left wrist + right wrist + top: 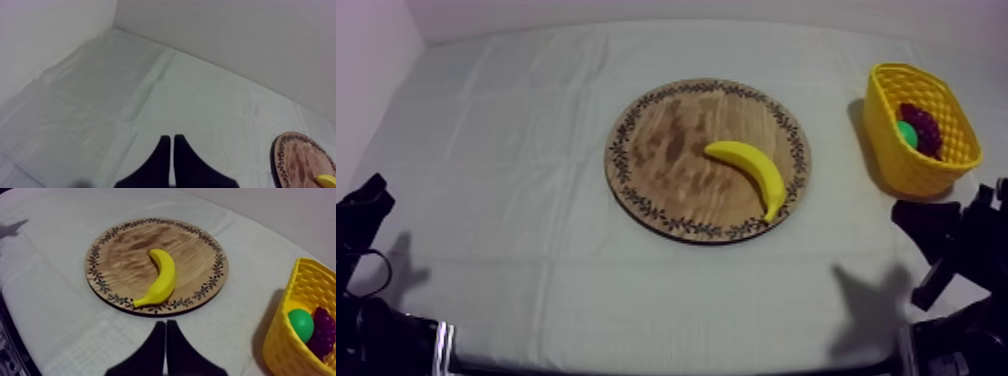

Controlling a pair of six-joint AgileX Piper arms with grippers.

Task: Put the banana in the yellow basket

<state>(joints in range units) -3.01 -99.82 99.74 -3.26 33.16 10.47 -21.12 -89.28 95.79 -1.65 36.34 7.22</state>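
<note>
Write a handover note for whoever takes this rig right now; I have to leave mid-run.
Left gripper: jaws shut on nothing, over bare cloth, off to the side of the wooden board.
Right gripper: jaws shut on nothing, off to the right of the board, just in front of the yellow basket.
The banana lies flat on the board, on the half toward the yellow basket. The basket stands at the table's right and holds a bunch of grapes and a green fruit.
Done: nothing yet.
Left: grasp the banana, carry it over, put it into the basket.
</note>
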